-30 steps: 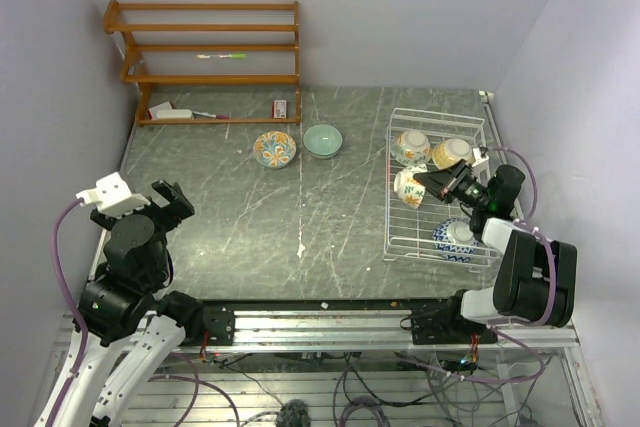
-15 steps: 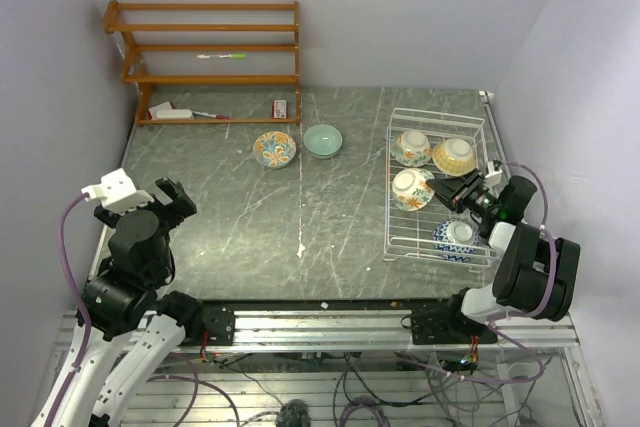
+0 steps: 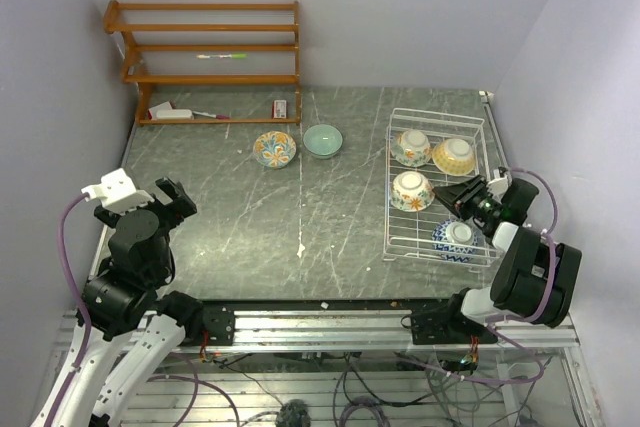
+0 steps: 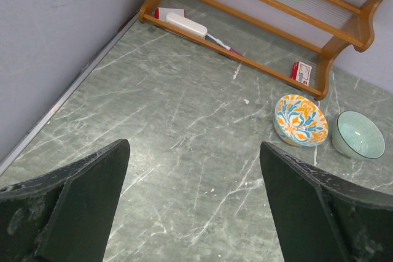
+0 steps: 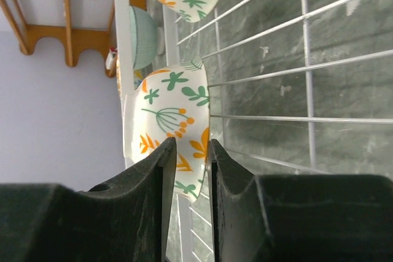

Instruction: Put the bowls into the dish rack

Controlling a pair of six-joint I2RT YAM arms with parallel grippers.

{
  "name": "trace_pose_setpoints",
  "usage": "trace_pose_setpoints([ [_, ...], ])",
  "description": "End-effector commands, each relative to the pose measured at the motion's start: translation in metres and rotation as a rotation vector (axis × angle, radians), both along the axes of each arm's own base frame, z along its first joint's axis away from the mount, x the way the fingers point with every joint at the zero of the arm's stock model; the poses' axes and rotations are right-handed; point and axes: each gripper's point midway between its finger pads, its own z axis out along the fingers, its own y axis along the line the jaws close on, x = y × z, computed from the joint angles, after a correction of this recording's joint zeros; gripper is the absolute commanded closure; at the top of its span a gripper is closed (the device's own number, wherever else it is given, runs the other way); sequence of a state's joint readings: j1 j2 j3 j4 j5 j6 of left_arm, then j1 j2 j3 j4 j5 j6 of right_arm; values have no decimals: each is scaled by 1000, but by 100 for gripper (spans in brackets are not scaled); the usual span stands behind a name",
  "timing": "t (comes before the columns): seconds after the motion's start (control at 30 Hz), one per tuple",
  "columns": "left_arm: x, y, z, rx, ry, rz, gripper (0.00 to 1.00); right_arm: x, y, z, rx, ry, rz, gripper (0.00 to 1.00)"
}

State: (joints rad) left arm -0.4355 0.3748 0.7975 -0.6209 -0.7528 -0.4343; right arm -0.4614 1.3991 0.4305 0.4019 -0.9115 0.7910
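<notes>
Bowls [image 3: 412, 145]: four painted ceramic ones in white wire dish rack [image 3: 418, 229], colourful painted bowl [image 3: 274, 148] and pale teal bowl [image 3: 323, 140] on grey table [image 3: 230, 217]. Right gripper [image 3: 447, 193] jaws slightly parted, empty; left gripper [image 4: 193, 148] jaws spread wide.

Wooden shelf [image 3: 200, 6] (marker [image 3: 222, 55] on it), stone table [image 3: 250, 217]

Pale teal bowl [image 3: 323, 140], orange-and-blue floral bowl [image 3: 274, 148], white wire rack [image 3: 415, 232], grey-green marbled table [image 3: 230, 207], orange-brown wooden shelf [image 3: 210, 48]
</notes>
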Motion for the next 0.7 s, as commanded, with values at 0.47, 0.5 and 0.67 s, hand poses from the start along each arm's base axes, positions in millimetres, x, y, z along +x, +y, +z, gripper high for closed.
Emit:
trace_pose_setpoints([
  [0.47,1,-1,7,-14,-34,-4,2,16,-37,40,-346,1,-95,61],
  [0.5,1,-1,7,-14,-34,-5,2,16,-35,46,-376,-7,-95,60],
  [0.67,1,-1,8,-16,-36,-6,2,24,1,75,-518,-53,-41,56],
])
